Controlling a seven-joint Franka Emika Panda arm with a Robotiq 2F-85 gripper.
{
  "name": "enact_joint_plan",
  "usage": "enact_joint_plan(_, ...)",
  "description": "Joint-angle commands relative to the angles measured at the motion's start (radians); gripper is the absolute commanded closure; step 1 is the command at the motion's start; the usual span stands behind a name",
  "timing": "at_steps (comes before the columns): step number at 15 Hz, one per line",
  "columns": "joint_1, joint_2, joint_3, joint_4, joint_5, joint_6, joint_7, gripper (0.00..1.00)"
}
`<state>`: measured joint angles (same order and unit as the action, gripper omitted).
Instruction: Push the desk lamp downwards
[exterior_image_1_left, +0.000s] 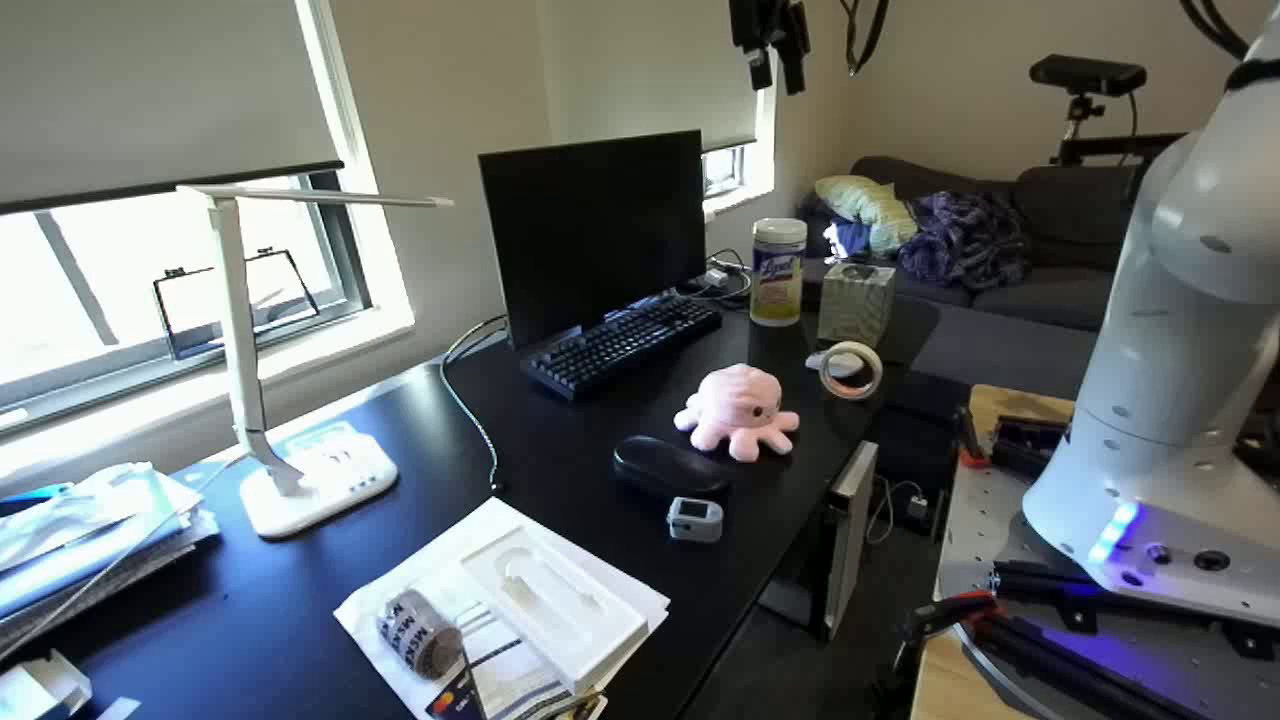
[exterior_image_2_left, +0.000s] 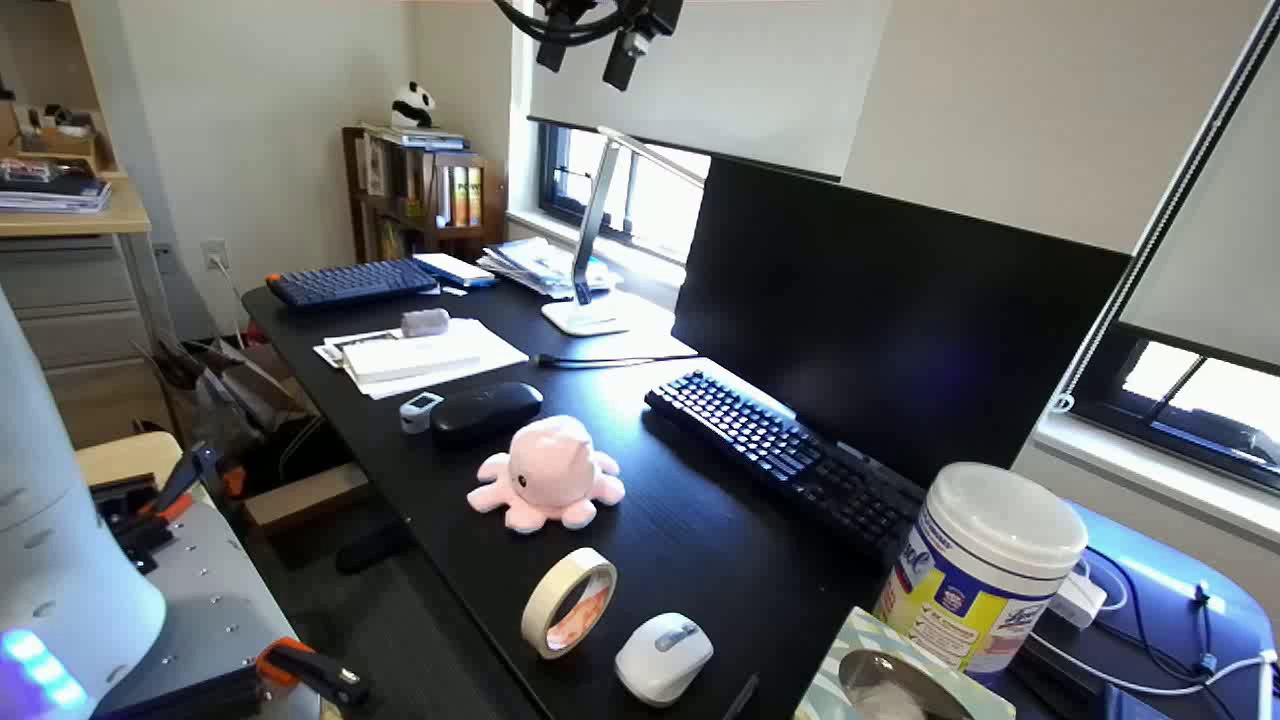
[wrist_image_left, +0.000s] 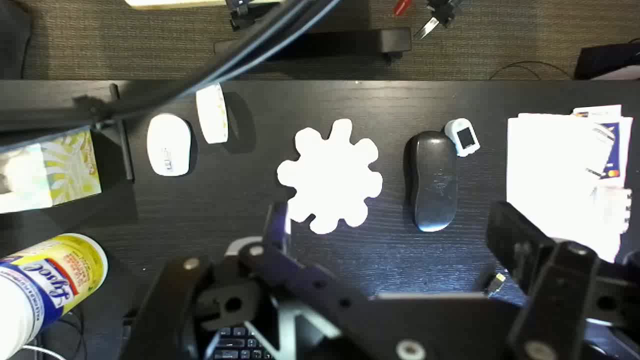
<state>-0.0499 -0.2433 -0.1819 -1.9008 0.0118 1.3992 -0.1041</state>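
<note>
The claw (exterior_image_2_left: 583, 68) spreads wide, holding nothing, and the lamp (exterior_image_1_left: 240, 330) stands lower, off to the left of the robot (exterior_image_1_left: 1170, 330)

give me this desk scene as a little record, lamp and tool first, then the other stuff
target: white lamp, standing on the desk
light bar: unfolded, high above the desk
lit: cannot tell
tool: open, holding nothing, raised over the desk, apart from the lamp
computer things: screen, keyboard in front of it
middle of desk: pink octopus, beside a black case
end away from lamp: mouse, wipes tub, tissue box, tape roll standing on its rim
</note>
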Motion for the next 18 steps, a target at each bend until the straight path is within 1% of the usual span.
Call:
enact_joint_plan(1,-0.021,0.002,0.017,0.003,0.004,-0.003,-0.004,0.0)
enact_joint_plan(6,-0.021,0.002,0.017,0.003,0.004,-0.003,-0.004,0.0)
enact_joint_plan(7,-0.017,0.03,0.015,0.028,0.005,0.016,-0.032,0.0)
enact_joint_plan(8,-0.007,0.088,0.017,0.08,0.005,0.057,-0.066,0.0)
enact_joint_plan(9,-0.001,0.111,0.022,0.101,-0.001,0.097,-0.096,0.0)
enact_joint_plan(10,0.01,0.161,0.032,0.153,-0.002,0.144,-0.138,0.0)
enact_joint_plan(13,0.024,0.308,0.066,0.318,0.008,0.214,-0.238,0.0)
enact_joint_plan(18,0.053,0.544,0.174,0.614,0.0,0.203,-0.362,0.0)
